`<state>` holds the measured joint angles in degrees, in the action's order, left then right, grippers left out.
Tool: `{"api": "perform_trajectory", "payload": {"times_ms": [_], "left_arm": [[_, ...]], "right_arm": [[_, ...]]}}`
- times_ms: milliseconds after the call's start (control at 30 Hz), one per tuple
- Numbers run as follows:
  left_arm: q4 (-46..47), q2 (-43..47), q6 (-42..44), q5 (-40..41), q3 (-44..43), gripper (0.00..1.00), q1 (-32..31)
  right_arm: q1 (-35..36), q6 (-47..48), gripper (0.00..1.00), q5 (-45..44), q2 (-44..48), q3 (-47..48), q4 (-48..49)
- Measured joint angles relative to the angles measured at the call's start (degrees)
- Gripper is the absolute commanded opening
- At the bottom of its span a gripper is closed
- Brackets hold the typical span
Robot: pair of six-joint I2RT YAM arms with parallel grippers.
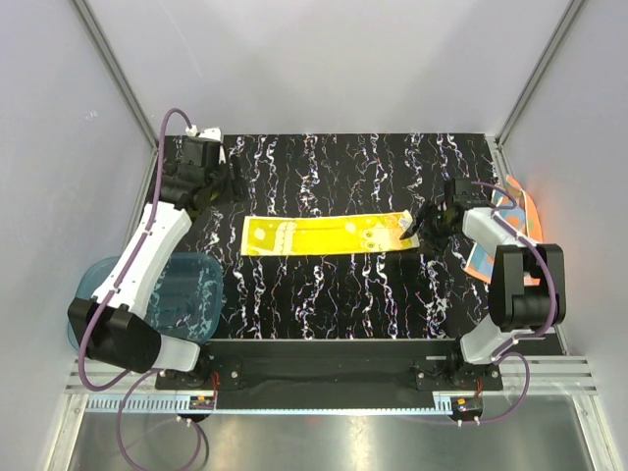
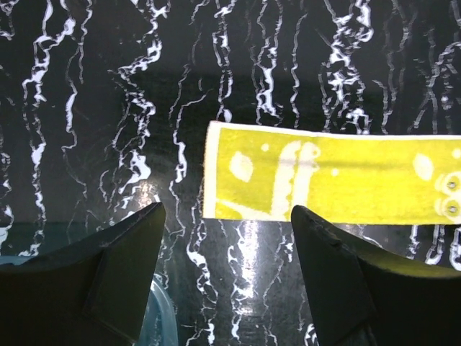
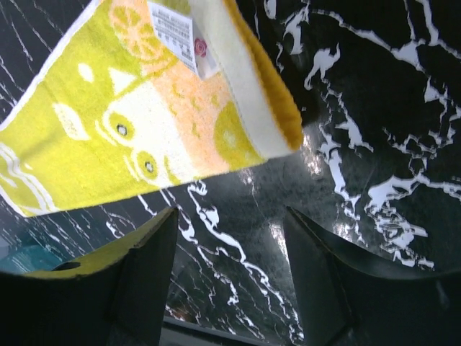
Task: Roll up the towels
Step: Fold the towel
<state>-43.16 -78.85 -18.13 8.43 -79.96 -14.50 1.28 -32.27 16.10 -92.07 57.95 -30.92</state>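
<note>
1. 1 long yellow terry towel (image 1: 329, 234) with pale printed shapes lay flat as a narrow strip across the middle of the black table veined with white (image 1: 334, 294), running left to right.
2. Its right end was doubled over on itself. The right wrist view showed a thick folded edge and 1 small white care label (image 3: 173, 32) facing up.
3. 2 arms were in view. The left gripper (image 1: 234, 182) hung over bare table beyond the towel's left end, well apart from it. Its 2 fingers were spread wide and held nothing, and in its own camera the towel's left edge (image 2: 338, 180) lay ahead of the fingertips.
4. The right gripper (image 1: 420, 224) sat just beside the towel's folded right end. Its 2 fingers (image 3: 144, 267) were also parted wide, with only tabletop between them — no cloth in its grasp.
5. 1 translucent blue plastic tub (image 1: 186, 294) stood at the table's left edge, under the left arm.
6. 1 orange and light-blue patterned item (image 1: 528, 208) lay at the right edge, partly hidden by the right arm — I could not tell what it was.
</note>
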Motion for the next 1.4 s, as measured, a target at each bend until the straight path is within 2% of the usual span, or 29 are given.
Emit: {"api": "perform_trajectory", "payload": {"times_ms": [467,767,900,1033,1133,1167,1267,1400], "left_arm": [[0.4,0.0,1.2,4.1,0.3,0.77,0.0],[0.4,0.0,1.2,4.1,0.3,0.77,0.4],[0.4,0.0,1.2,4.1,0.3,0.77,0.5],[0.4,0.0,1.2,4.1,0.3,0.77,0.6],[0.4,0.0,1.2,4.1,0.3,0.77,0.6],[0.4,0.0,1.2,4.1,0.3,0.77,0.6],[0.4,0.0,1.2,4.1,0.3,0.77,0.6],[0.4,0.0,1.2,4.1,0.3,0.77,0.6]], "right_arm": [[-4.8,-1.1,0.59,0.7,-8.2,0.0,5.6],[-5.1,-1.5,0.49,3.1,-9.2,-0.1,8.2],[-5.1,-1.6,0.41,3.7,-9.3,-0.6,9.0],[-5.4,-1.4,0.23,3.7,-9.3,-0.8,8.9],[-6.1,-0.9,0.17,3.7,-9.4,-0.5,8.3],[-6.6,-0.6,0.11,3.3,-9.7,0.0,7.8],[-8.2,0.6,0.01,0.2,-10.6,2.5,4.8],[-9.5,2.5,0.00,-9.4,-10.0,6.2,0.6]]}}
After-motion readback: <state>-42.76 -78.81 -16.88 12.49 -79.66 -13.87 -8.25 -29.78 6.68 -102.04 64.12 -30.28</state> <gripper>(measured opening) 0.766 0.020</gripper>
